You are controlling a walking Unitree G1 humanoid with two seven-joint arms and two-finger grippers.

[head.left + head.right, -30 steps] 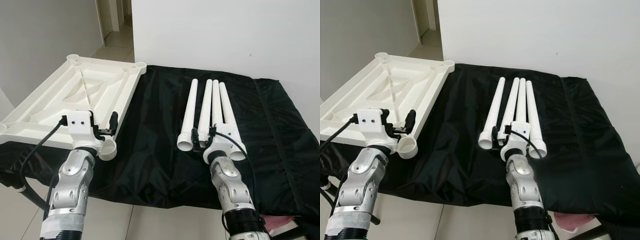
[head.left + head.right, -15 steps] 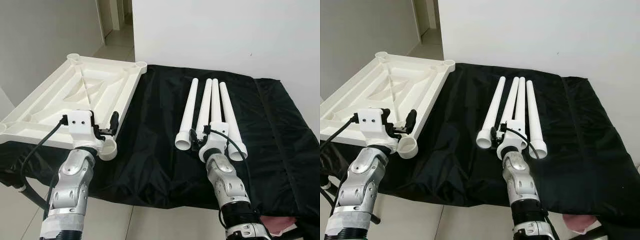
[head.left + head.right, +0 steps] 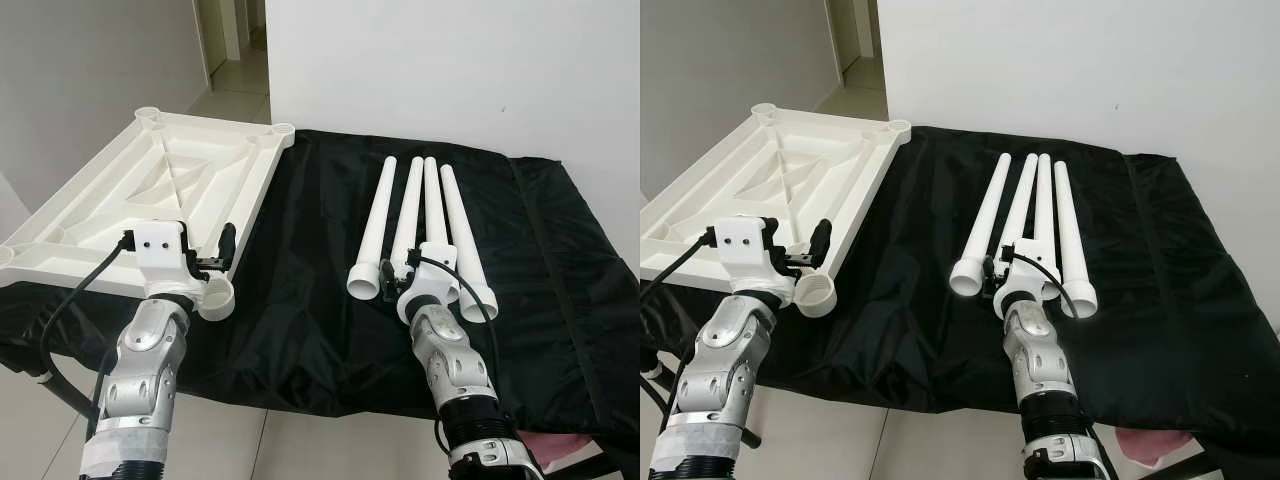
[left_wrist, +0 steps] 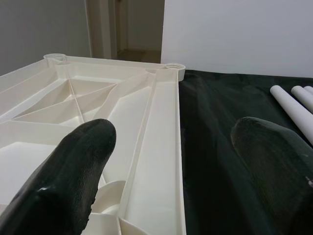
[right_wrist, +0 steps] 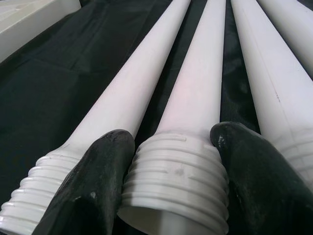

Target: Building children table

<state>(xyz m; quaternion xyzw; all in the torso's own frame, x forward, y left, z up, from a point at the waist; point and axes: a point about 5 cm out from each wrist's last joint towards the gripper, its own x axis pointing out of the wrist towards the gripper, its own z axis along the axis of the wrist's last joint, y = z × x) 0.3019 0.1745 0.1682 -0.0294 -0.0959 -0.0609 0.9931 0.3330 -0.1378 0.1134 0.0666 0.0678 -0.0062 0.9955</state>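
On the left, the upturned white tabletop (image 3: 160, 190) lies on the black-covered table (image 3: 300, 300). The left tool (image 4: 171, 161) hovers open over its near edge. Four white legs (image 3: 440, 220) lie side by side; the right tool (image 5: 171, 166) grips the second leg (image 5: 195, 98).

A plain black cloth (image 3: 320, 290) covers the whole surface, and on it lie four white plastic legs (image 3: 412, 225) with ridged, threaded ends, beside an upturned tabletop (image 3: 150, 190) in a creamier off-white with moulded ribs. Both arms are silver with white wrist housings, the left claw (image 4: 171, 161) and right claw (image 5: 171, 171) each ending in matte black fingers. Behind the cloth the wall (image 3: 450, 70) is bare white.
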